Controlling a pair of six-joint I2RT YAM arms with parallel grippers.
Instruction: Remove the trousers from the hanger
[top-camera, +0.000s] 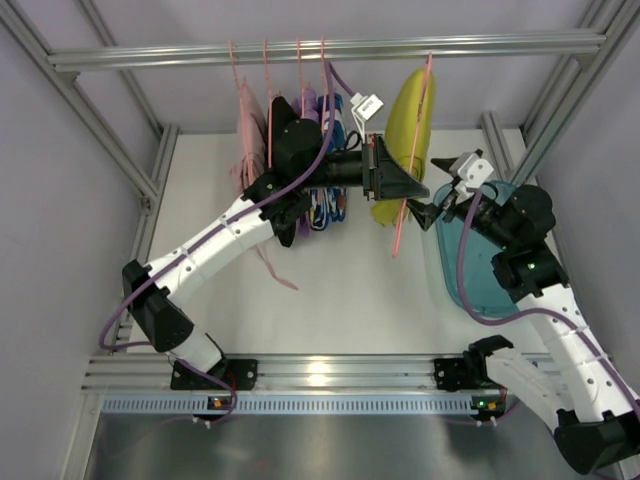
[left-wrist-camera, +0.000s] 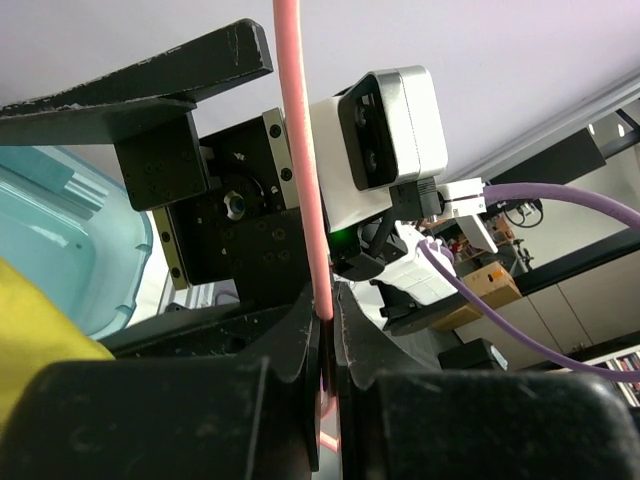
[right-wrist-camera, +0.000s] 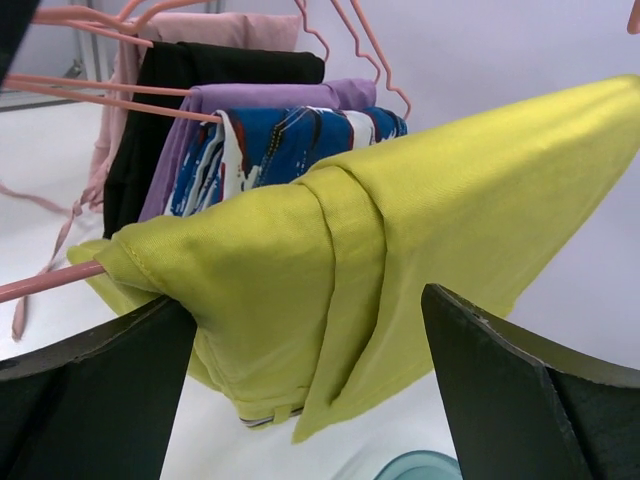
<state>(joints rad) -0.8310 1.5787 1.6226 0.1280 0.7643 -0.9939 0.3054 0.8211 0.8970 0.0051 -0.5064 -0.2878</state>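
As seen from above, table (top-camera: 330, 300): white, flat, fenced by a metal frame, both arm bases bolted at the near edge.
Rail (top-camera: 330, 47): aluminium bar across the far side, high over the table, carrying every hanger by its hook.
Bin (top-camera: 468, 285): teal, translucent, on the table at the right, under the right arm's wrist; also seen at the left edge of the left wrist view (left-wrist-camera: 60, 240).
Trousers (top-camera: 412, 110): yellow-green, folded over a hanger bar, last on the right of the row, set apart from the other clothes; filling the right wrist view (right-wrist-camera: 400, 230).
Hanger (top-camera: 400, 232): thin pink wire, hooked on the rail, carrying the trousers; lower end sticking out below the cloth; one bar end emerging from the fold (right-wrist-camera: 40, 283); wire running straight up through the left wrist view (left-wrist-camera: 300, 150).
Pink garment (right-wrist-camera: 230, 25): far end of the row.
Black garment (right-wrist-camera: 200, 65): next in the row.
Purple garment (right-wrist-camera: 270, 97): beside the black one.
Blue patterned garment (right-wrist-camera: 290, 135): nearest the trousers, not touching them.
Other hangers (top-camera: 267, 80): pink wire, alike, hooked side by side left of the trousers.
Left gripper (top-camera: 385, 170): reaching in from the left at trouser height; fingers pinched tight on the hanger wire (left-wrist-camera: 328, 310).
Right gripper (top-camera: 425, 212): just right of and below the trousers; fingers spread wide, one on each side of the folded cloth (right-wrist-camera: 308, 298), nothing clamped; contact with the cloth not to be told.
Wrist camera (left-wrist-camera: 385, 130): white box on the right arm, facing the left gripper.
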